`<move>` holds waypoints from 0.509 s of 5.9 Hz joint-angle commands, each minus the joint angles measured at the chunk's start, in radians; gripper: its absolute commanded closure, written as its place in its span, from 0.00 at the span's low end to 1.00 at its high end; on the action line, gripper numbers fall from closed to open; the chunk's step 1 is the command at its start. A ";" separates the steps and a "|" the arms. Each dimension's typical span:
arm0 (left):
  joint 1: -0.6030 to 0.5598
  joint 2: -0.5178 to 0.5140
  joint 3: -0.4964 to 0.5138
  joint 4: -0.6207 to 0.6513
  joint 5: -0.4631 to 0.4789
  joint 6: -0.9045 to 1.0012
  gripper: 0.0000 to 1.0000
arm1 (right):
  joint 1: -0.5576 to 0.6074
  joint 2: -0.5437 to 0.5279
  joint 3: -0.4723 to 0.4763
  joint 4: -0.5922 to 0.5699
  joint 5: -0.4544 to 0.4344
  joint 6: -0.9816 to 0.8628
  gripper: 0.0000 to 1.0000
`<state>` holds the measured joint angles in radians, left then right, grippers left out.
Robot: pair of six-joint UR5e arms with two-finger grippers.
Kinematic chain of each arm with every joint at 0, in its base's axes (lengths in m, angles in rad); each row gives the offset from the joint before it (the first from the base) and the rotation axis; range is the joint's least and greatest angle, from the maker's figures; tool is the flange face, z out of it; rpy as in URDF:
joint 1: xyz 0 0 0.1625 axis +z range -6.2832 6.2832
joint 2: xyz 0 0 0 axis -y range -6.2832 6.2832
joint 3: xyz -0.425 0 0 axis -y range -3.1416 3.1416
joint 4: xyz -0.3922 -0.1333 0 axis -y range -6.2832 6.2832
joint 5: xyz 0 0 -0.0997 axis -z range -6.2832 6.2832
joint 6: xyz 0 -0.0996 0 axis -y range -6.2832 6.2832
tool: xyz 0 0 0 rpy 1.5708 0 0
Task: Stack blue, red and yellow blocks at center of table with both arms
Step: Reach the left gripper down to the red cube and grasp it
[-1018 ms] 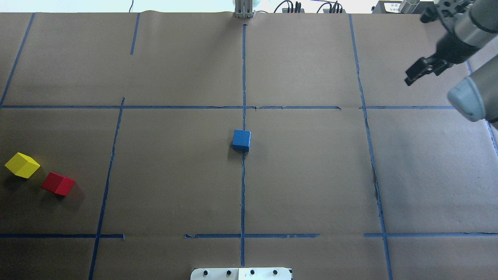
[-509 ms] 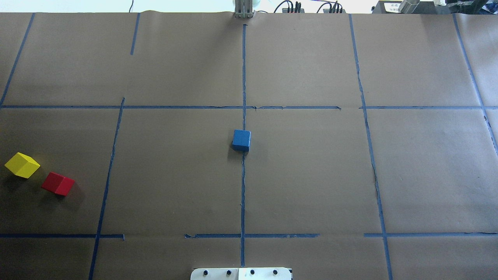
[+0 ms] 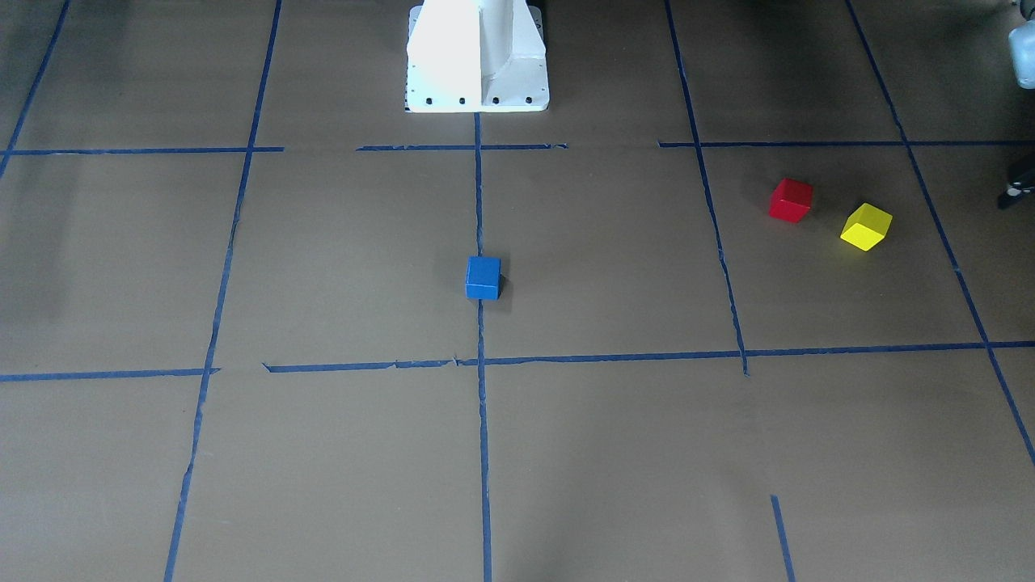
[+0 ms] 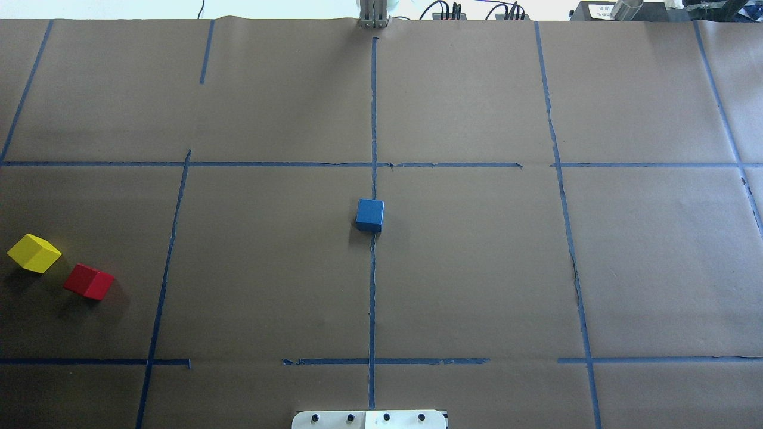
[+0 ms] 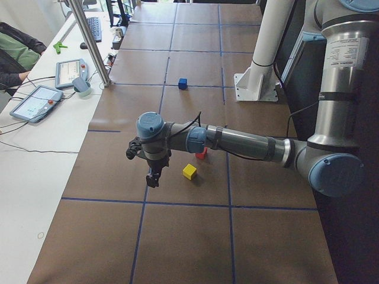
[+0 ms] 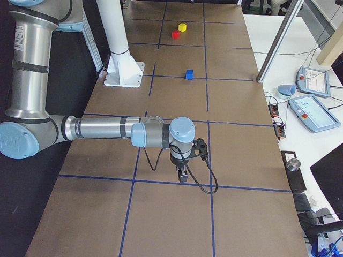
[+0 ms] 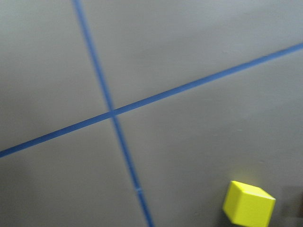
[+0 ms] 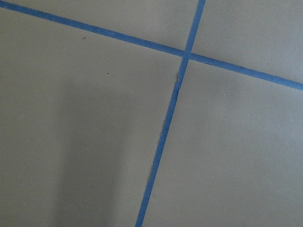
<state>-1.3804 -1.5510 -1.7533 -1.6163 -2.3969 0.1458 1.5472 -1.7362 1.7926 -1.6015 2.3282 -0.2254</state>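
Front view: blue block [image 3: 483,277] sits mid-table [image 3: 323,259], right on the centre tape line [image 3: 479,202]; red block [image 3: 791,200] is way off between 2 and 3 o'clock of it; yellow block [image 3: 866,226] is just beside red at roughly 4 o'clock, not touching; each one lies on the table by itself; white base [image 3: 477,56] is at 12 o'clock; a bit of the left arm [image 3: 1023,56] pokes in at the 3 o'clock edge.
Overhead: no arms in shot; blue is in the middle; red is between 8 and 9 o'clock of it; yellow is at 10 o'clock of red.
Left-end view: left gripper [image 5: 153,177] points down over the table; yellow is near it at 3 o'clock, apart; red is half hidden behind the arm; blue is far off at 12 o'clock; can't tell if the fingers are open or closed; a person's sleeve [image 5: 13,56] is at the 10 o'clock corner.
Right-end view: right arm [image 6: 102,128] reaches out low; right gripper [image 6: 183,174] points down by a tape line; all three blocks are well away at 12 o'clock; can't tell the finger state here either.
Left wrist: yellow block is at 5 o'clock; two tape lines cross mid-frame; a bit blurry; no fingers in shot.
Right wrist: just table and two tape lines crossing at 1 o'clock.
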 commanded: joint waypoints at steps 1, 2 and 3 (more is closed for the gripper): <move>0.129 0.093 -0.023 -0.270 0.001 -0.235 0.00 | 0.001 0.000 0.001 0.000 0.000 0.005 0.00; 0.205 0.173 -0.023 -0.492 0.052 -0.390 0.00 | 0.001 0.000 0.001 0.000 0.000 0.005 0.00; 0.281 0.204 -0.025 -0.598 0.118 -0.501 0.00 | 0.001 0.000 0.001 0.000 0.000 0.005 0.00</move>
<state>-1.1739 -1.3908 -1.7761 -2.0788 -2.3355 -0.2330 1.5478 -1.7365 1.7931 -1.6015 2.3286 -0.2210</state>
